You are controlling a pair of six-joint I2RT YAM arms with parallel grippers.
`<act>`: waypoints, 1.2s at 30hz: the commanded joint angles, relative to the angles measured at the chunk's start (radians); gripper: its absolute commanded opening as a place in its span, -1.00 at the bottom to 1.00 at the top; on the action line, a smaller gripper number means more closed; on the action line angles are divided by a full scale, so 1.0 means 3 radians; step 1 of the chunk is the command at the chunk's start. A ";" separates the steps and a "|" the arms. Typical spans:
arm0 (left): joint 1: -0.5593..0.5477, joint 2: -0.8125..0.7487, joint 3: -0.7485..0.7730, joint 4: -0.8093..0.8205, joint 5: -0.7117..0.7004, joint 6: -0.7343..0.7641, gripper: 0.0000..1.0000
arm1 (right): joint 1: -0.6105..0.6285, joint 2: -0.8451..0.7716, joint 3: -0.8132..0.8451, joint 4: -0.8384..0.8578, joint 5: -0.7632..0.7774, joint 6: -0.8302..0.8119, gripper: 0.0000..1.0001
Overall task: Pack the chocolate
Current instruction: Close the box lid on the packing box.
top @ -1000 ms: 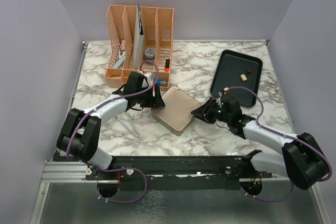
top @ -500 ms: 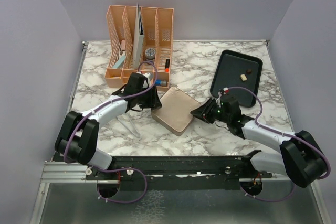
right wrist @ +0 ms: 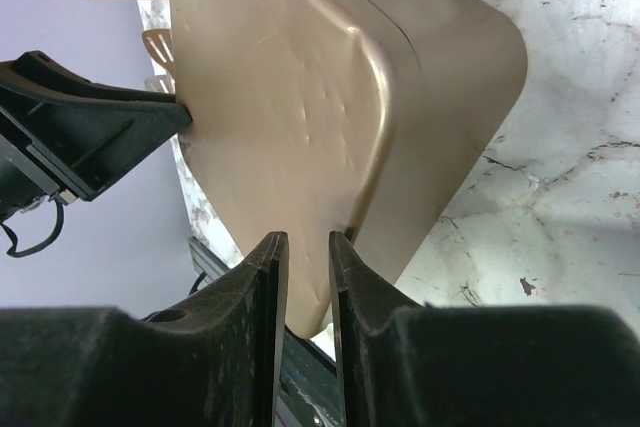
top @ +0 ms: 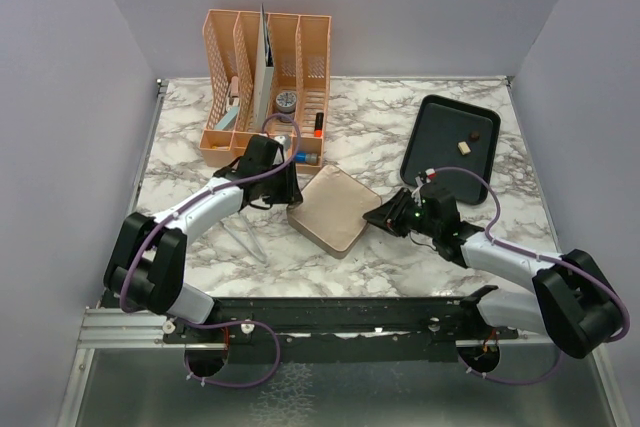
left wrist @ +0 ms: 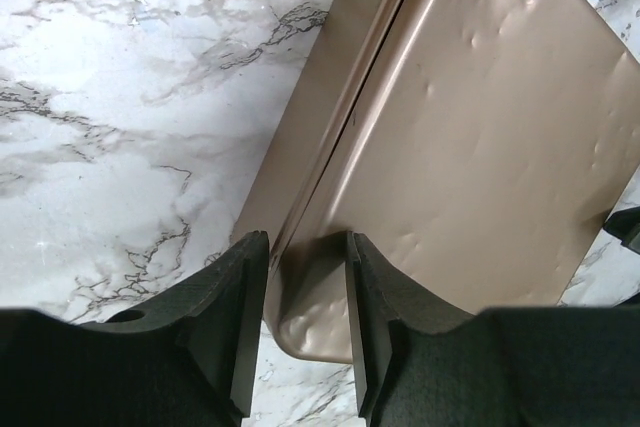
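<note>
The square gold tin [top: 328, 209] lies closed in the middle of the marble table. My left gripper [top: 291, 195] is at its left corner; in the left wrist view the gripper [left wrist: 303, 247] is closing on that corner of the tin [left wrist: 470, 127]. My right gripper [top: 378, 215] is at the opposite corner, and the right wrist view shows this gripper [right wrist: 306, 242] shut on the tin [right wrist: 280, 97]. Two pieces of chocolate, one cream [top: 463, 145] and one dark brown [top: 476, 134], lie on the black tray [top: 437, 165] at the back right.
An orange desk organiser [top: 265, 77] with small items stands at the back left, close behind my left arm. A pale thin utensil [top: 243, 238] lies on the table below the left arm. Lilac walls close in both sides and the back.
My left gripper has moved slightly left to the tin's left corner and its jaws have narrowed on it. The right jaws have narrowed a little. The tin has shifted slightly.
</note>
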 commanded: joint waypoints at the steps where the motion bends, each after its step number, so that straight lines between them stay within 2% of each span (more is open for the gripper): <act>1: 0.0024 0.0096 0.0066 -0.0202 -0.0245 0.0077 -0.19 | 0.0018 -0.0032 0.0027 -0.0119 0.0018 -0.0049 -0.45; 5: 0.0024 0.0044 0.0099 -0.0235 -0.0332 0.0094 -0.20 | 0.0014 -0.0016 -0.0018 -0.0110 0.0031 -0.0043 -0.45; 10: 0.0024 -0.0112 0.0369 -0.0374 -0.0341 0.0126 -0.25 | 0.0017 -0.0017 -0.0050 -0.0098 0.0019 -0.0039 -0.45; 16: -0.0006 -0.0265 0.0558 -0.0370 -0.0082 0.0103 -0.26 | 0.0014 -0.0011 -0.0014 -0.0120 0.0029 -0.0061 -0.45; 20: -0.0027 -0.0234 0.0391 -0.0170 0.0096 0.0085 -0.35 | 0.0016 0.0017 -0.0003 -0.0098 0.0011 -0.0060 -0.45; 26: 0.0066 -0.0041 -0.0010 -0.0134 -0.0057 -0.0101 -0.44 | 0.0016 -0.0037 0.0022 -0.0157 0.0002 -0.0092 -0.45; 29: 0.0075 0.0022 -0.0191 -0.0111 -0.0285 -0.0102 -0.46 | 0.0015 -0.0104 0.0048 -0.0252 0.0021 -0.0141 -0.45; 36: 0.0075 -0.0006 -0.0185 -0.0097 -0.0286 -0.0107 -0.46 | 0.0016 -0.0289 0.0169 -0.0514 0.0123 -0.0259 -0.39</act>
